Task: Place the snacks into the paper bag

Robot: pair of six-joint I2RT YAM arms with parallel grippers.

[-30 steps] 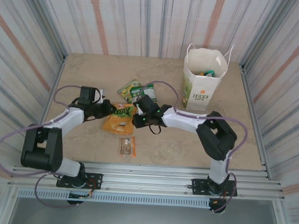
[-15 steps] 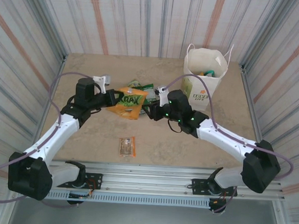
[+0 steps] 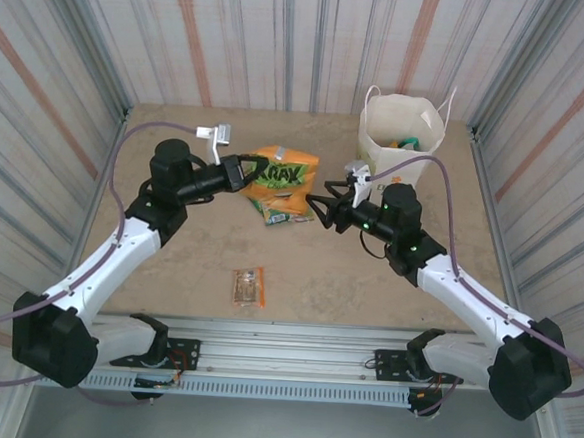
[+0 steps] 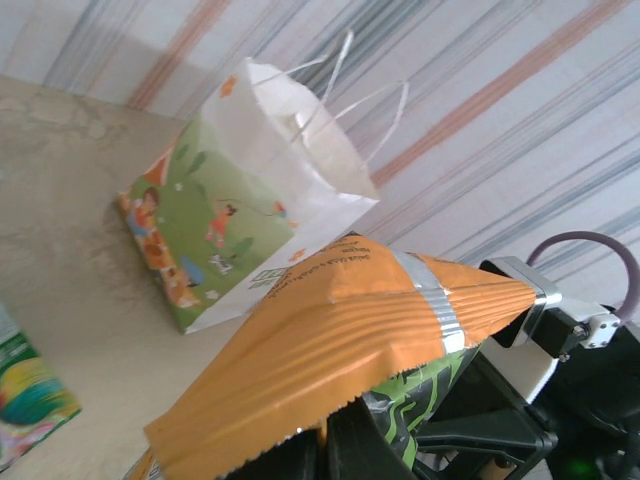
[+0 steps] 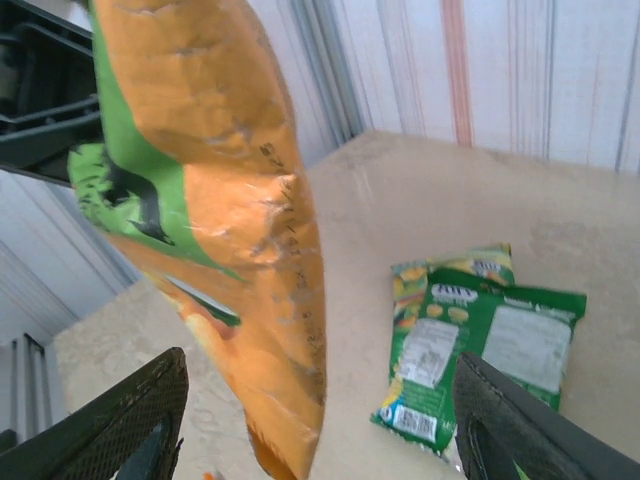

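Midway: left gripper (image 3: 253,168) clamps the raised orange packet (image 3: 287,171), right gripper (image 3: 323,207) spread empty. Green packets (image 3: 278,210) and a clear packet (image 3: 249,285) lie outside the partly filled paper bag (image 3: 376,130).

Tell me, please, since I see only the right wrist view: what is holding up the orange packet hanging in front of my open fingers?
Observer: The left gripper is shut on the orange packet, holding it above the table.
Operator: Thank you. Where is the paper bag?
Observer: The paper bag stands upright at the table's far right, beyond the right gripper.
Operator: Are any packets nearer the bases?
Observer: One small clear packet lies flat near the front edge.
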